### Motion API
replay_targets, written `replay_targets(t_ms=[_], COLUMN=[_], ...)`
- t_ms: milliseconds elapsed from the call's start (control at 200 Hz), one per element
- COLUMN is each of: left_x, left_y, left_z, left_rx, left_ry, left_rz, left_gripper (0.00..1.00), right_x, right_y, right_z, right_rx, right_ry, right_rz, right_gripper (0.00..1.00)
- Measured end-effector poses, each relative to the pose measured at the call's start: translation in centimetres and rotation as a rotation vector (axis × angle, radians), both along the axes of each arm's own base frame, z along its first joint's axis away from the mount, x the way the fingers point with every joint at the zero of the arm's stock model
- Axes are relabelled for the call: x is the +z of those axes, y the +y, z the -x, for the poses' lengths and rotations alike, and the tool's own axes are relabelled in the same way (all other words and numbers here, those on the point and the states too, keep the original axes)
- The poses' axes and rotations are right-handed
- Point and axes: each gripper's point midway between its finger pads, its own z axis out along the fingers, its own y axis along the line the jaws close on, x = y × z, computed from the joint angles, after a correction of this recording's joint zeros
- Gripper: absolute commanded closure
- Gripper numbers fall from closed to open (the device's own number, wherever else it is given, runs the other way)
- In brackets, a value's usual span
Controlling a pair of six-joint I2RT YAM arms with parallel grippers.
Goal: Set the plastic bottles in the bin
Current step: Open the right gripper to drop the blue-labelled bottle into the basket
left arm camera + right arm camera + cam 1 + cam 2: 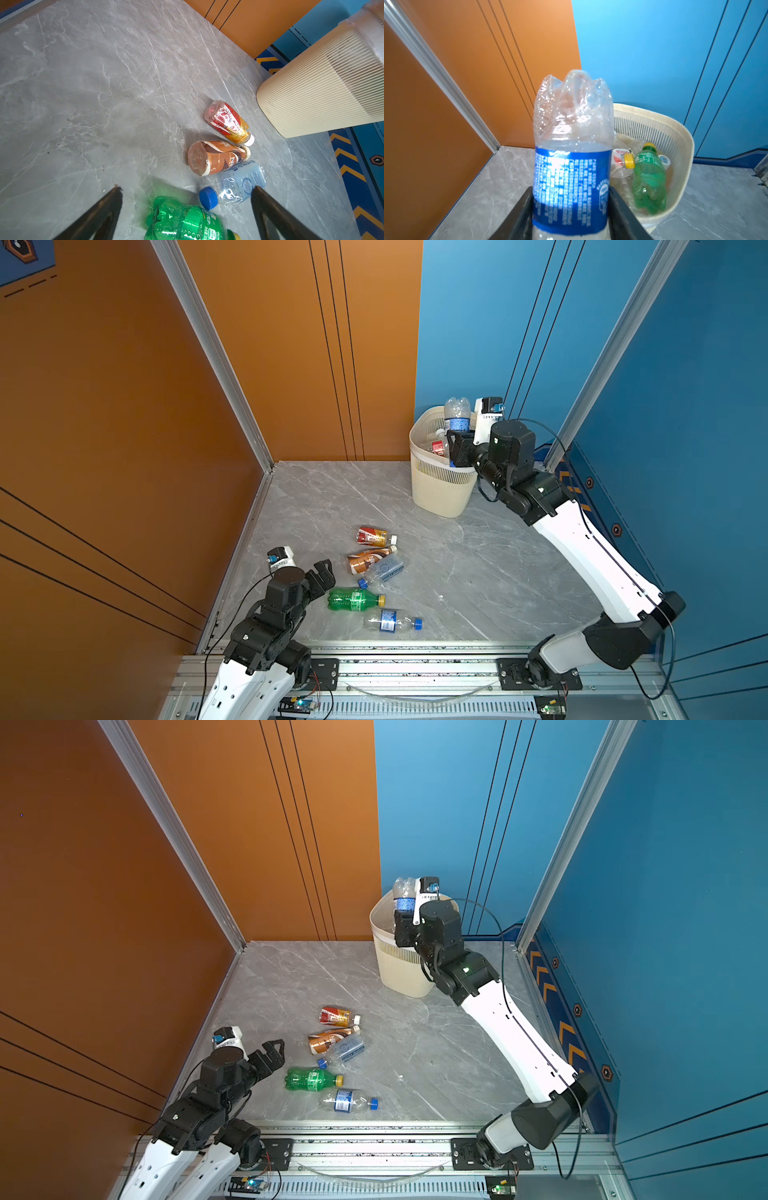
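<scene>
Right wrist view: right gripper (571, 212) clamps blue-labelled bottle (572, 166); it should centre over the bin (685, 133) opening before releasing

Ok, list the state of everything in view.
Left pincer: open, empty.
Right pincer: shut on held bottle.
Held bottle: gripped at its label.
Bin: upright, part full.
Green bottle: lying, capped.
Red bottle: lying, capped.
Brown bottle: lying, capped.
Pale bottle: lying, capped.
Blue-label floor bottle: lying, capped.

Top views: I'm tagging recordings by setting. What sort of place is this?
Probably a robot test cell: an aluminium rail carrying the left arm and right arm, orange panel wall and blue panel wall.
</scene>
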Motion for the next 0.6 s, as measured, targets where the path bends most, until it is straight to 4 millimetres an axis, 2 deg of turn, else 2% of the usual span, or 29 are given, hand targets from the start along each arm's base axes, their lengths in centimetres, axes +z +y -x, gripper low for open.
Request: replay_targets(t_ms=[130, 265, 471, 601], left_x=[0.0, 0.0, -0.3, -0.3], left_y=[0.0, 0.0, 0.0, 0.0], left_z=[0.0, 0.0, 0.0, 0.0], left_rx=[0.001, 0.005, 0.005, 0.005], left_ry=[0.001, 0.002, 0.009, 0.012], left_rz=[0.006, 0.011, 0.016, 0.018], left_gripper=[0.02, 0.02, 0.02, 0.02], right_x=[-1.0, -2.1, -2.9, -4.0], right_y=[-1.3, -3.1, -6.2, -7.3], right_z=[-3.6, -6.2, -8.7, -9.8], right_rx=[-0.049, -0.094, -0.165, -0.183], right_ry=[0.018, 0.04, 0.055, 0.077], right_rz=[0.009, 0.017, 0.017, 0.014], right_gripper=[0.48, 0.47, 0.47, 0.47])
